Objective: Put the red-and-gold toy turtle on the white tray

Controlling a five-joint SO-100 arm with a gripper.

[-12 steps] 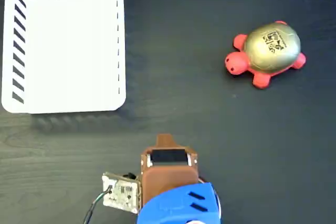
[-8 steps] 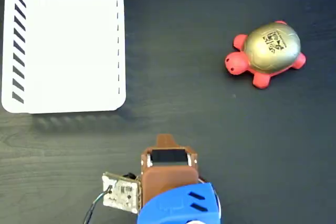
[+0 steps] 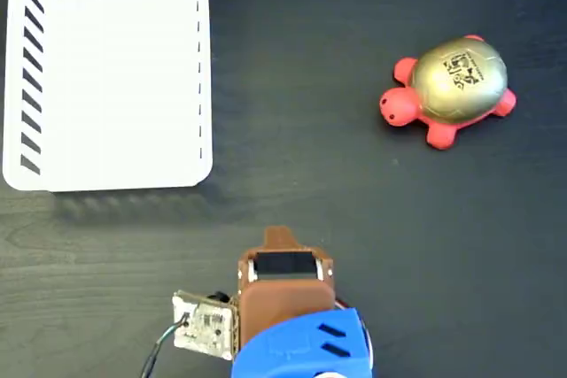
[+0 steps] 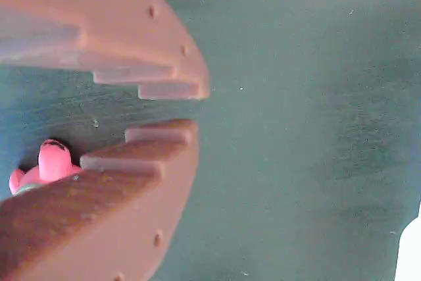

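The red-and-gold toy turtle (image 3: 450, 90) sits on the dark table at the right of the fixed view, its red head pointing left. In the wrist view only a red bit of the turtle (image 4: 47, 162) peeks out behind the lower finger. The white tray (image 3: 106, 73) lies flat at the top left with nothing on it, and a sliver of the tray (image 4: 412, 248) shows at the wrist view's right edge. My brown gripper (image 3: 279, 241) hangs low at bottom centre, far from both. The gripper (image 4: 197, 108) holds nothing, and only a thin slit separates its toothed fingers (image 4: 151, 156).
The blue arm body (image 3: 306, 347) and a small circuit board (image 3: 202, 323) with wires fill the bottom centre. The dark wood-grain table (image 3: 354, 210) spreads between gripper, tray and turtle.
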